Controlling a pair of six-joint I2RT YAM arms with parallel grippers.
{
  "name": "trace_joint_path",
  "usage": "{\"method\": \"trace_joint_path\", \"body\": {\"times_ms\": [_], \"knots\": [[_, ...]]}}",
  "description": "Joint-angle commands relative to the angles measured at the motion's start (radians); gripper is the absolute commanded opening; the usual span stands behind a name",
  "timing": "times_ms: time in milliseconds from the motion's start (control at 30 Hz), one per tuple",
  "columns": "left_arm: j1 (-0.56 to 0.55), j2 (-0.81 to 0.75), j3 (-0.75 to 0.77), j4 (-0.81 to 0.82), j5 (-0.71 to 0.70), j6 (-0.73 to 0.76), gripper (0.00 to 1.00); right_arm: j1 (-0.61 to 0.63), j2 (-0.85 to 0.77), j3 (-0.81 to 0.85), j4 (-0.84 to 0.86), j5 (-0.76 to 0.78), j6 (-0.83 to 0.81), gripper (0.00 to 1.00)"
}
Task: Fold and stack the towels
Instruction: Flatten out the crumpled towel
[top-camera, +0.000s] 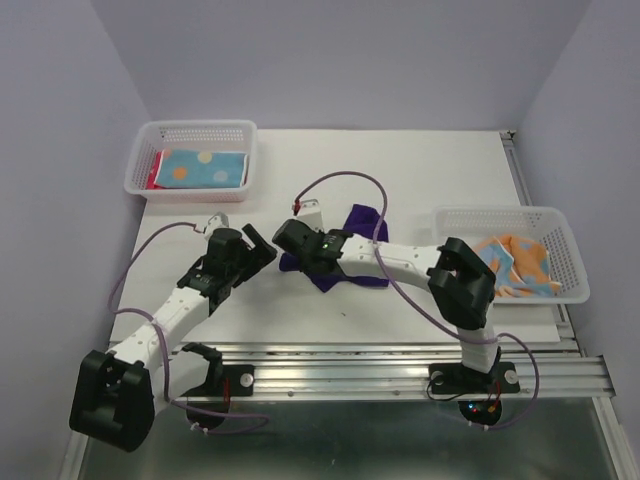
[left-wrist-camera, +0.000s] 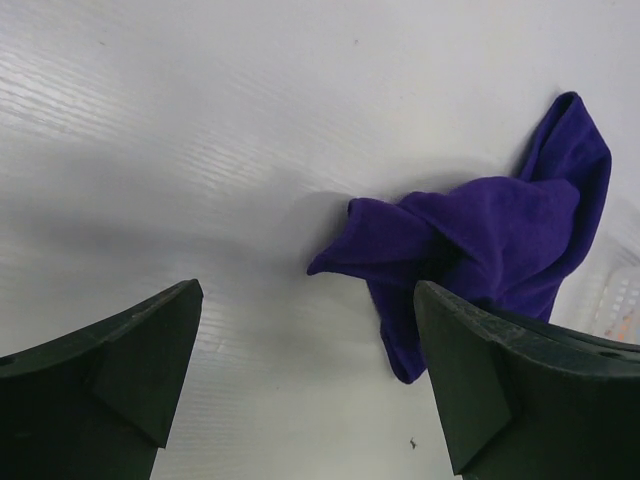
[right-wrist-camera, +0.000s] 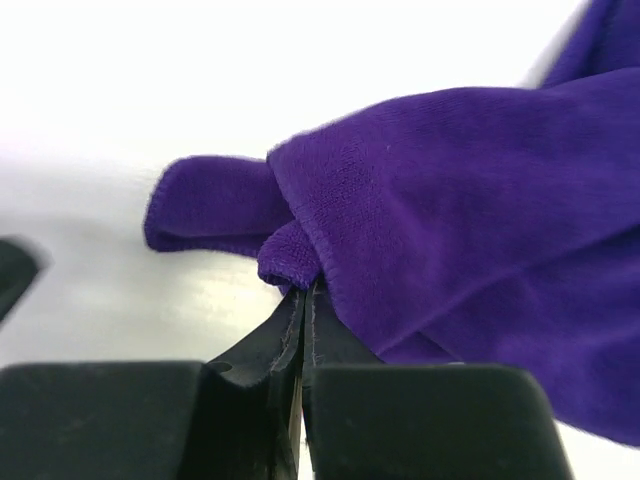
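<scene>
Purple towel fuzzy cloth; table smooth, slight sheen; fingers matt black plastic.

the right gripper pinches a bunched edge of the dark purple towel, its jaws pressed tight together, above the blurred white table.

No readable text, label, brand or number shows anywhere.

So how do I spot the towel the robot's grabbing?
On the white table, look between the two baskets. A crumpled purple towel lies there, pinched by the right gripper. It's the only purple one, and the only one outside a basket.
</scene>
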Motion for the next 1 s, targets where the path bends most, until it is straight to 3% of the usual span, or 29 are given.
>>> {"method": "trace_joint_path", "body": {"times_ms": [0, 167, 400, 633, 767, 967], "knots": [[0.002, 0.028, -0.014, 0.098, 0.101, 0.046, 0.99, 0.007, -0.214, -0.054, -0.007, 0.032, -0.016, 0.01], [-0.001, 0.078, -0.028, 0.16, 0.167, 0.063, 0.99, 0.001, -0.428, -0.201, -0.041, 0.042, -0.006, 0.01], [-0.044, 0.144, -0.04, 0.279, 0.33, 0.073, 0.99, -0.06, -0.708, -0.454, -0.036, -0.072, 0.054, 0.02], [-0.138, 0.179, -0.066, 0.287, 0.301, 0.053, 0.99, -0.187, -0.858, -0.643, -0.228, -0.02, 0.223, 0.03], [-0.21, 0.212, -0.07, 0.305, 0.32, 0.029, 0.98, -0.244, -0.969, -0.73, -0.191, -0.06, 0.228, 0.04], [-0.313, 0.255, -0.046, 0.353, 0.337, 0.015, 0.96, -0.244, -0.966, -0.801, -0.081, -0.172, 0.185, 0.04]]}}
